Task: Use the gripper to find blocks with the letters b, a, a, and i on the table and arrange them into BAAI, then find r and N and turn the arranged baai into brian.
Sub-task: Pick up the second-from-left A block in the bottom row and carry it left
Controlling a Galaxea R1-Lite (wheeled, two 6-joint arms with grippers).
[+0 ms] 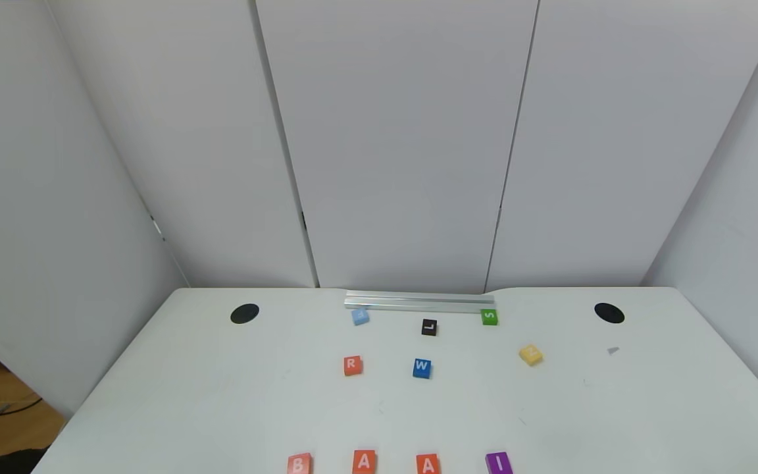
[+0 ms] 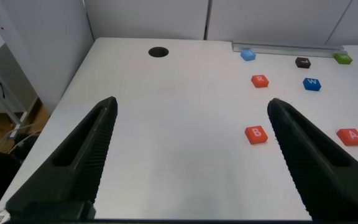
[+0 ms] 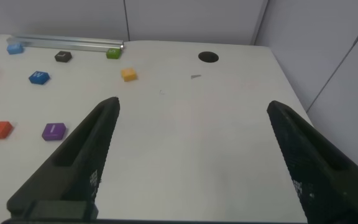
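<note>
The blocks [image 1: 395, 463] already spell BAAI, so either gripper's released jaws should take R [image 1: 352, 365] squarely by its sides.

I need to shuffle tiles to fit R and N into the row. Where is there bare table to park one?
Bare table spans the left side, from the black hole down past the B; likewise right of the yellow N and I. The strip between R, W and the row is free. Crowded along the metal rail.
</note>
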